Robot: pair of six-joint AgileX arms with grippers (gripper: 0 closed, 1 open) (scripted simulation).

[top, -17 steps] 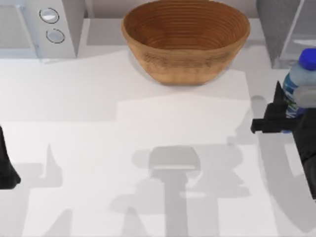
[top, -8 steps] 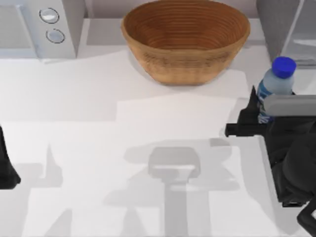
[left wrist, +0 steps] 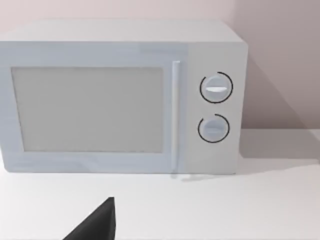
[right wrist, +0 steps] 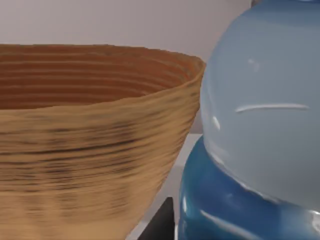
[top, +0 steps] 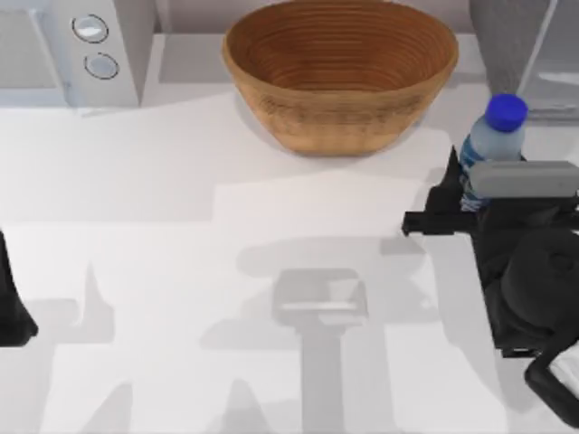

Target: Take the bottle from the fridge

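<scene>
Top view: right pincer grips smooth clear bottle.

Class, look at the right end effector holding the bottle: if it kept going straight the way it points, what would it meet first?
Probably the wooden bowl, looming ahead of the right end effector and bottle; depth is uncertain.

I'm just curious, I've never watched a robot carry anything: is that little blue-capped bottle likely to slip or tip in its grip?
The bottle looks like smooth, glossy plastic, so it may be slippery. It seems small and clear, probably light. The right gripper holds it low on the body, upright, so the capped top could wobble, though tipping seems unlikely.
</scene>
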